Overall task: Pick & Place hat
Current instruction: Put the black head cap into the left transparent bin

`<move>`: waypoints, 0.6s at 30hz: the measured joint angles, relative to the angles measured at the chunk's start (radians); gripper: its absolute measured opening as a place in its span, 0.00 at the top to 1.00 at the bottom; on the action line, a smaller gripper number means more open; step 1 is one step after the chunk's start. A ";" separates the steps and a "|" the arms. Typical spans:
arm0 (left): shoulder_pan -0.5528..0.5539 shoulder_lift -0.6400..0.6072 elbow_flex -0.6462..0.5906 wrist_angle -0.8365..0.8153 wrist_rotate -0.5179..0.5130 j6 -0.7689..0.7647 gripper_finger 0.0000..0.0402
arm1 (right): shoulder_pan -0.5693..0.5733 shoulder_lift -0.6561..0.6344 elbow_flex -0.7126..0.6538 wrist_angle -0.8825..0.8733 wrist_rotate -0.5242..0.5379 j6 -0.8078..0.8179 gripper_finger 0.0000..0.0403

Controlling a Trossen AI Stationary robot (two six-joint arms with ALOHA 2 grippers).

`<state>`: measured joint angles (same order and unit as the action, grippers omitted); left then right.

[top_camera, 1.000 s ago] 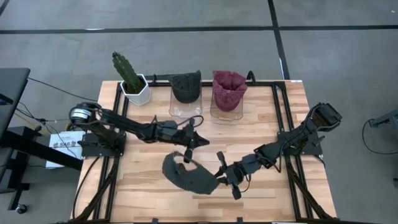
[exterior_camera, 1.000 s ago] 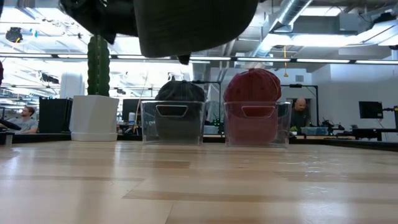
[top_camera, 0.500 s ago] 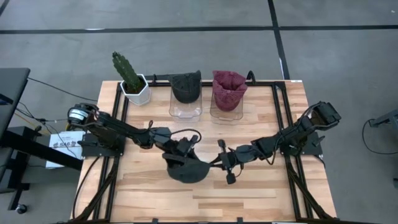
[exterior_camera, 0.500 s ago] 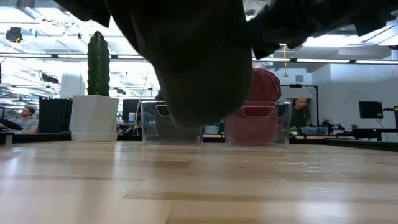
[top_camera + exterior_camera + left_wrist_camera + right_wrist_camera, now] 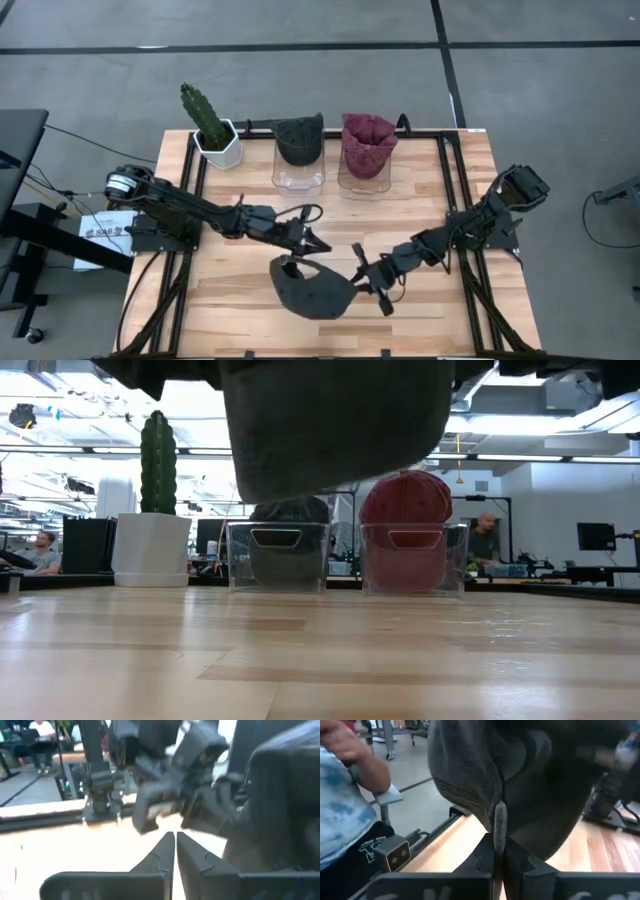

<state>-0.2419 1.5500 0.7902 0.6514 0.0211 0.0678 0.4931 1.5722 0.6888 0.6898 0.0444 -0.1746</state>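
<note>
Above the front middle of the table your right gripper (image 5: 366,278) stays pinched on the dark hat (image 5: 315,288), which has spread out again since half a second ago, while your left gripper (image 5: 308,240), fingers together, has backed away, and one arm carries it

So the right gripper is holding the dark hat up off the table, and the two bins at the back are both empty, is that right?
Not quite. The right gripper does hold the dark hat off the table, but the bins are not empty: the low view shows a dark hat in one and a red hat in the other.
</note>
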 joint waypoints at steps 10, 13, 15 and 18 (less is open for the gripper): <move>0.000 0.074 0.002 -0.033 -0.258 0.027 0.96 | 0.068 0.000 -0.001 0.051 0.024 -0.058 1.00; 0.000 0.054 0.001 -0.050 -0.408 0.077 0.96 | 0.074 0.000 -0.001 0.052 0.036 -0.058 1.00; -0.001 0.042 0.001 -0.051 -0.510 0.105 0.96 | 0.074 0.000 -0.001 0.050 0.037 -0.054 1.00; 0.000 0.042 -0.002 -0.066 -0.693 0.170 0.96 | 0.081 -0.002 0.004 0.051 0.017 -0.063 1.00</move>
<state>-0.2418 1.5920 0.7880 0.5856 -0.6715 0.2378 0.5737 1.5703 0.6926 0.7404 0.0611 -0.2379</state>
